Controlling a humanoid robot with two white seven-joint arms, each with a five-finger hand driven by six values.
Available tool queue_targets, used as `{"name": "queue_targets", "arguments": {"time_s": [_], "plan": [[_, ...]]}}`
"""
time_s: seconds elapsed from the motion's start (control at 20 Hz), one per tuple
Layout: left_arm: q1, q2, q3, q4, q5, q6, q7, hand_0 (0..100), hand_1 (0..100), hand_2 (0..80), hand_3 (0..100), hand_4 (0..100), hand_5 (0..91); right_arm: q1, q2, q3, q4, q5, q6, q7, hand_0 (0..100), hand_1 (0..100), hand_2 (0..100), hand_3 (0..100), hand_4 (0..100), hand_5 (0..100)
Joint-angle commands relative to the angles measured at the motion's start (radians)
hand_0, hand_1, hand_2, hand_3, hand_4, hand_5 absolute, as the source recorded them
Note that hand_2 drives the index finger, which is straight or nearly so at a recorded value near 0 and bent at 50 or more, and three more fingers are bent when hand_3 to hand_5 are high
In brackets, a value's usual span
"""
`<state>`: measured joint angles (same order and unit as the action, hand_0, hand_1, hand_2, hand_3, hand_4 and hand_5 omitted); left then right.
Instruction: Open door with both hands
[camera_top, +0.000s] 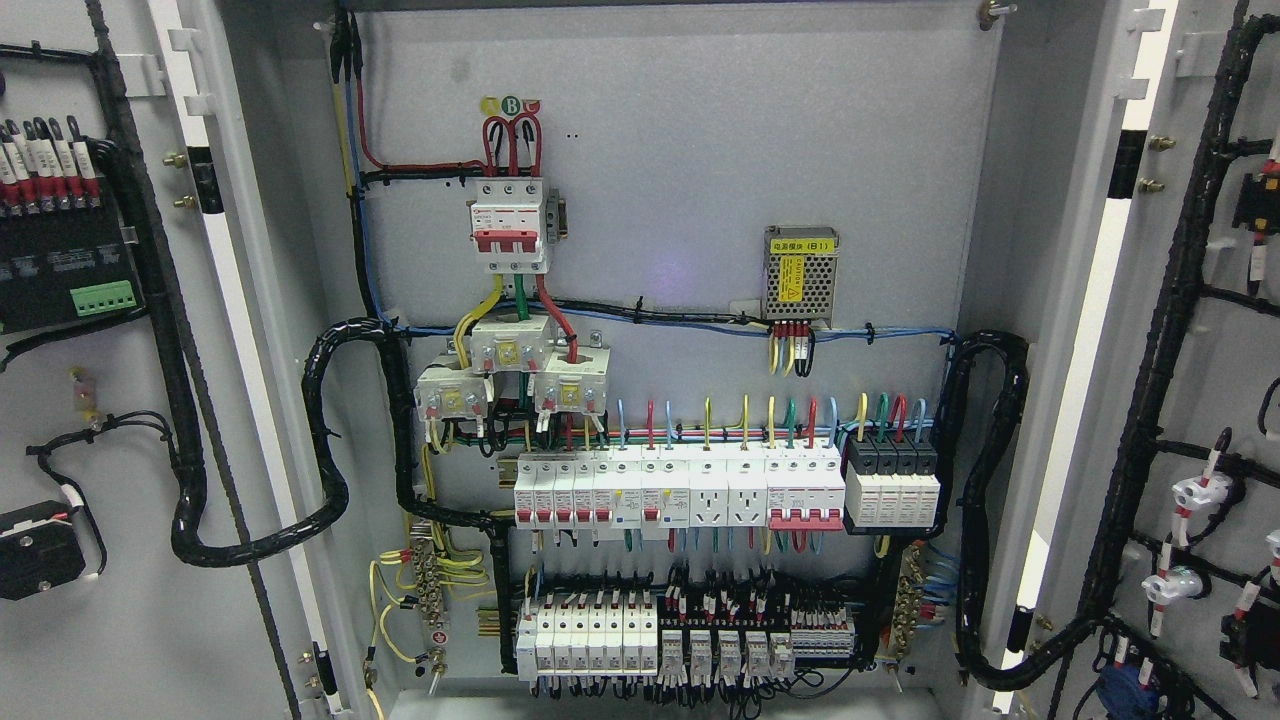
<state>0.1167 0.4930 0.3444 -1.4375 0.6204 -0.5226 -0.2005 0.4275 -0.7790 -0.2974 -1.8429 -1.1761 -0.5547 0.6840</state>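
Standing swung wide: left door (110, 400) and right door (1200, 400), cabinet (680, 180) breakers (680, 490) exposed; hand state cannot tell, neither visible.

The grey back plate (680, 150) of the cabinet holds many of the parts. A big switch (510, 225) with red wires sits near the top. A small metal box (800, 275) with a yellow label sits to its right. Two rows of white switches (680, 490) run lower down.
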Motion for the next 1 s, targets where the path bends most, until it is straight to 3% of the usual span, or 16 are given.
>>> {"name": "queue_targets", "arguments": {"time_s": [0.0, 0.4, 0.55, 0.7, 0.8, 0.95], "plan": [[0.041, 0.001, -0.077, -0.124, 0.002, -0.025, 0.001, 0, 0, 0.0, 0, 4, 0.0, 0.001, -0.003, 0.087, -0.113, 0.001, -0.001, 0.0, 0, 0, 0, 0, 0, 0], [0.083, 0.006, -0.125, -0.181, 0.001, -0.077, 0.001, 0, 0, 0.0, 0, 4, 0.0, -0.015, 0.0, 0.211, -0.133, 0.013, 0.001, -0.017, 0, 0, 0, 0, 0, 0], [0.092, 0.009, -0.162, -0.193, -0.002, -0.143, 0.001, 0, 0, 0.0, 0, 4, 0.0, -0.016, 0.003, 0.247, -0.133, 0.015, 0.001, -0.101, 0, 0, 0, 0, 0, 0], [0.129, 0.012, -0.202, -0.224, -0.013, -0.148, 0.001, 0, 0, 0.0, 0, 4, 0.0, -0.036, 0.009, 0.317, -0.133, 0.029, 0.001, -0.139, 0, 0, 0, 0, 0, 0], [0.158, 0.012, -0.24, -0.253, -0.028, -0.151, 0.001, 0, 0, 0.0, 0, 4, 0.0, -0.049, 0.026, 0.375, -0.128, 0.113, -0.001, -0.178, 0, 0, 0, 0, 0, 0], [0.211, 0.004, -0.28, -0.271, -0.056, -0.154, 0.004, 0, 0, 0.0, 0, 4, 0.0, -0.075, 0.107, 0.451, -0.108, 0.214, 0.001, -0.233, 0, 0, 0, 0, 0, 0]]}}
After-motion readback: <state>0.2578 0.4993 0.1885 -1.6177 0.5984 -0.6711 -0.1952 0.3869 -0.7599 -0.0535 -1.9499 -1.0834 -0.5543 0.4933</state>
